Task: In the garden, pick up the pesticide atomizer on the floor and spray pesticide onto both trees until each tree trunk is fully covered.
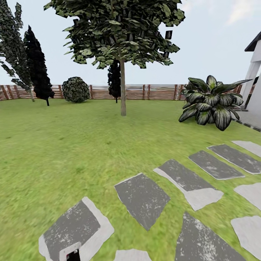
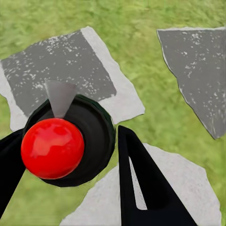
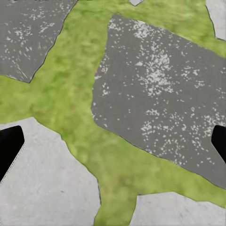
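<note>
In the left wrist view my left gripper (image 2: pixel 70 134) is shut on the pesticide atomizer (image 2: pixel 92 125), a round black body with a red ball on it and a short grey nozzle (image 2: pixel 60 96) pointing ahead. It hangs above the grey stepping stones. A small black and pale tip (image 1: pixel 72 253) of it pokes up at the head view's bottom edge. One tree (image 1: pixel 116 29) stands far ahead on the garden lawn (image 1: pixel 72 137), its straight grey-brown tree trunk (image 1: pixel 123 88) bare up to the canopy. My right gripper (image 3: pixel 113 143) is open wide over stone and grass. No pesticide specks are visible.
Flat grey stepping stones (image 1: pixel 143 197) cross the grass in front and to the right. A large striped-leaf plant (image 1: pixel 210 103) grows at the right, beside a white building (image 1: pixel 255 72). A slatted brown fence (image 1: pixel 152 92), a round bush (image 1: pixel 75 90) and dark thin trees (image 1: pixel 36 65) line the back.
</note>
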{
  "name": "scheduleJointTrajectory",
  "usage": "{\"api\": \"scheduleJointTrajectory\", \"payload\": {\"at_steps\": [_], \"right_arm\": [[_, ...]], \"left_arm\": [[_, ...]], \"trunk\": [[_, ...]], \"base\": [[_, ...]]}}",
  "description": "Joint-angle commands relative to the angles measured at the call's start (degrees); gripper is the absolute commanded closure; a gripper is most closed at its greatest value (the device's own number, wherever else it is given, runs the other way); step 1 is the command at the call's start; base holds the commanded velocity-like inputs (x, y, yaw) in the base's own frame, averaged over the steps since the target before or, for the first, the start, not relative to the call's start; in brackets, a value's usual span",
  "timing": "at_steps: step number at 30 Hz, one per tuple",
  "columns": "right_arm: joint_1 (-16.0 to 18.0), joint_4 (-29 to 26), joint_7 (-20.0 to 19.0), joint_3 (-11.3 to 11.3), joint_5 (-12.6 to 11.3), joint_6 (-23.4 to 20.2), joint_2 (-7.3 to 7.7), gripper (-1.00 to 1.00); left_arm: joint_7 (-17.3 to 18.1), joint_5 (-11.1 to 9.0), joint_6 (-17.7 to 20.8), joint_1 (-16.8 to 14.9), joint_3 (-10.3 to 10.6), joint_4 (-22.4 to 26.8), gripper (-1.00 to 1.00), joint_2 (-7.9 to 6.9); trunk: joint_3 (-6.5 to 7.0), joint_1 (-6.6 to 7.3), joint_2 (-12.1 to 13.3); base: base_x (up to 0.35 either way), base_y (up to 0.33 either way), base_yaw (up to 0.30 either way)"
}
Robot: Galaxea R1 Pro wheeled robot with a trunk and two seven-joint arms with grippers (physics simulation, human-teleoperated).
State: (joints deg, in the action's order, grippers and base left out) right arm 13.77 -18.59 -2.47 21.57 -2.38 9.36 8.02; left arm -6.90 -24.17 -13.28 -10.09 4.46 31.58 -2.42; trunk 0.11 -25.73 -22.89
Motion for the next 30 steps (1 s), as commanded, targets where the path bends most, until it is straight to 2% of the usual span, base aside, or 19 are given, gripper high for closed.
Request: {"api": "scheduleJointTrajectory", "payload": {"at_steps": [1,30], "right_arm": [[0.0,0.1,-0.3,0.2,-0.3,0.2,-0.01,-1.0],[0.0,0.0,-0.3,0.1,-0.2,0.2,-0.03,-1.0]], "left_arm": [[-0.4,-0.3,-0.3,0.0,0.5,0.0,1.0,-0.07],[-0.5,-0.3,-0.3,0.0,0.5,0.0,1.0,-0.04]], "trunk": [[-0.01,-0.05,0.0],[-0.01,-0.05,0.0]], "base": [[0.335,0.0,0.0],[0.334,0.0,0.0]]}}
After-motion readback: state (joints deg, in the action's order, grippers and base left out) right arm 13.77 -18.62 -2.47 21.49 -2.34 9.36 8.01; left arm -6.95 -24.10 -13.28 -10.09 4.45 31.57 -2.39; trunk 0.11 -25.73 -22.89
